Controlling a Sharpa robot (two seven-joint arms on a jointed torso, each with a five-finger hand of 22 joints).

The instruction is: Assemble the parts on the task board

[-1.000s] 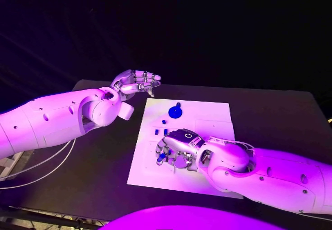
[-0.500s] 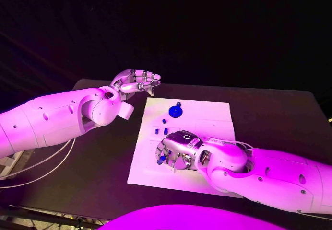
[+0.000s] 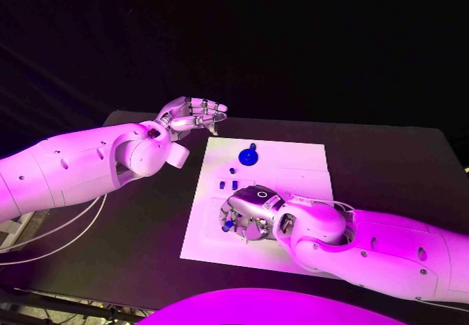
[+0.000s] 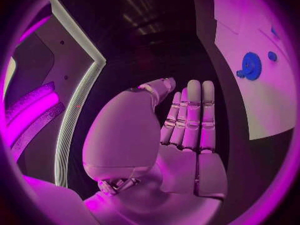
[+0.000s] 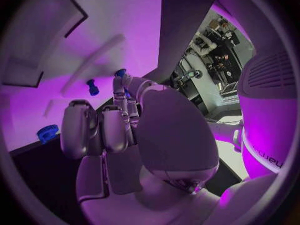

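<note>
Black table (image 3: pixel 146 237), right hand (image 3: pixel 249 213) perhaps pinching blue part (image 3: pixel 228 221); left hand (image 3: pixel 192 115) empty.

White board (image 3: pixel 293 169) lay flat mid-table, a round blue part (image 3: pixel 248 158) sat near its far edge, two small blue pegs (image 3: pixel 228 185) stood upright side by side nearer the middle, well apart from it

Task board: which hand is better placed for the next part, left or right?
Right, most likely. The right hand is above the task board, its fingers at a small blue part. The left hand hangs off the board's far corner, holding nothing, fingers apart.
</note>
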